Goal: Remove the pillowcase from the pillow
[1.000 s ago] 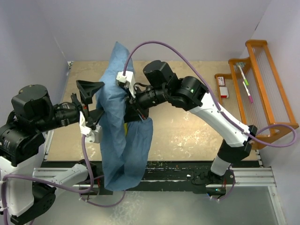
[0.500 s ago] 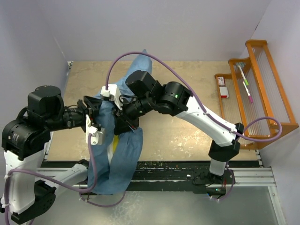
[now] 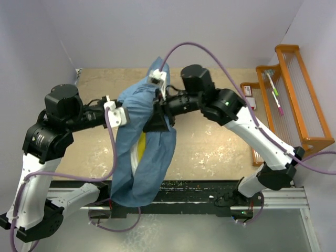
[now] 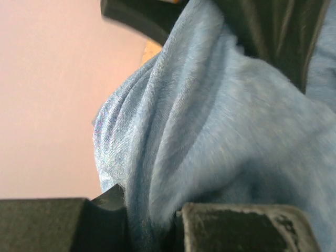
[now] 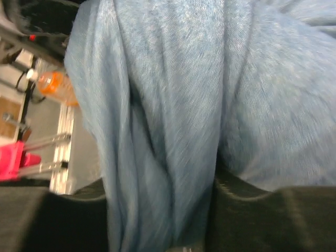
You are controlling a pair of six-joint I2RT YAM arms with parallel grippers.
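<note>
Hanging from both grippers above the tan table (image 3: 220,147), the slate-blue pillowcase (image 3: 149,157) droops as a long wrinkled sack. Its lower end sags past the near table edge and over the black rail (image 3: 210,191). The left gripper (image 4: 152,231) meets the cloth from the left, near its top. In the left wrist view its 2 dark fingers (image 4: 236,231) are drawn in to a narrow gap, with a bunched fold of the cloth clamped between them. The right gripper (image 5: 157,231) reaches in from the right at about the same height. Its fingers (image 5: 47,220) stand a little wider apart, and a thick gather of blue cloth fills the space between them. Of the pillow (image 3: 139,148) only a thin yellow and cream sliver shows, in an upright slit between 2 folds near the middle of the sack, so it sits inside the case. 1 wooden rack (image 3: 294,100) stands at the right wall, well apart from the cloth.
</note>
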